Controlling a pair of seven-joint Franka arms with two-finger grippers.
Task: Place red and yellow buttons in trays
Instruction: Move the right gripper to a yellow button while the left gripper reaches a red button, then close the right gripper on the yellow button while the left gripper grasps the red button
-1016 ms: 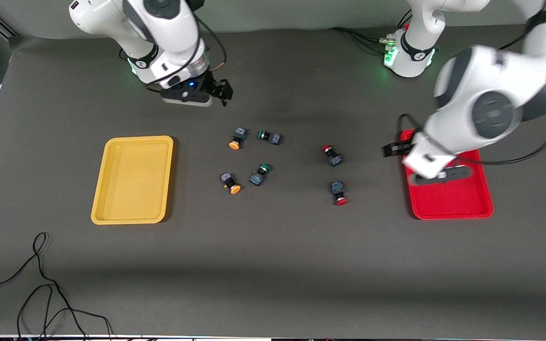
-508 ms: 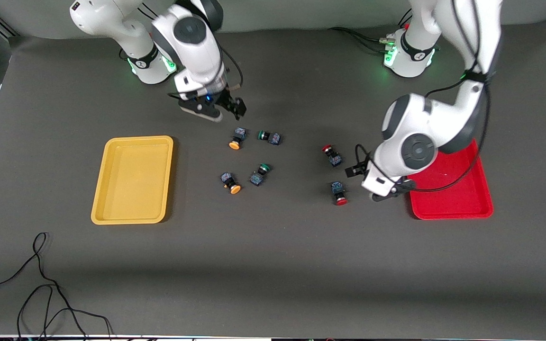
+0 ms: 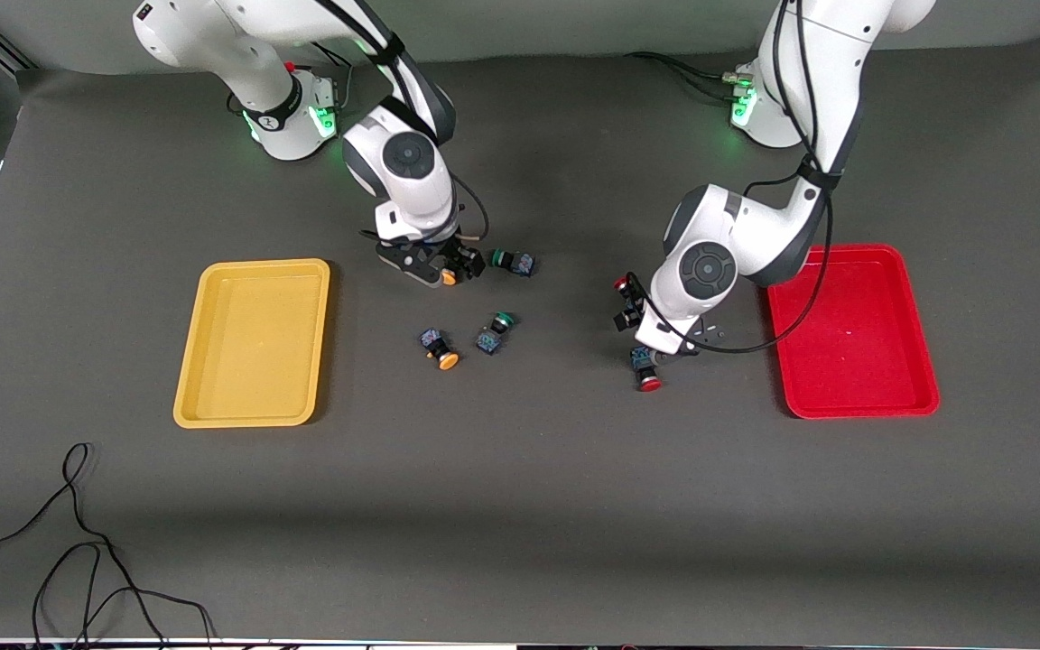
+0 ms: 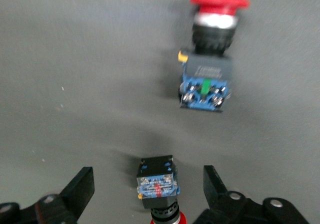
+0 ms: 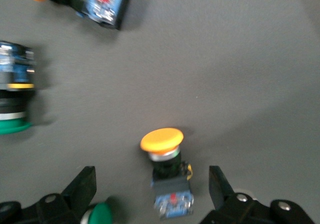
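The room light is soft and even, and it comes from above. The dark table (image 3: 520, 506) looks dull and has no shiny spots. Small soft shadows sit under both arms. A wide, faint dark band runs across the table near the front camera. Green lights glow on both arm bases. The front view is sharp. Both wrist views are blurry, most of all at their edges. The red tray (image 3: 854, 334) and yellow tray (image 3: 254, 343) look bright.
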